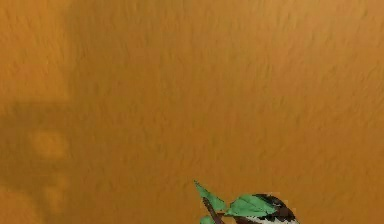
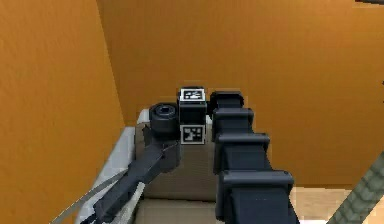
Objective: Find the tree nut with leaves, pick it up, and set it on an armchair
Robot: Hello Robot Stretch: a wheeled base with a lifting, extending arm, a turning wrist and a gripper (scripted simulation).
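**NUT SIGHTED, GRASP UNCONFIRMED**

Orange wall (image 1: 150,90) ahead. Arm (image 2: 245,150) is reached out, with a pale surface (image 2: 180,208) near it. The fingers (image 2: 120,185) angle downward; their state and load cannot be told. Leafy tree nut (image 1: 250,208) sits at the forward view's bottom edge, its support hidden. Recommended: align the base first, then lower slowly.

Beige surface (image 2: 180,210) low in arm side view; what lies on it unclear.
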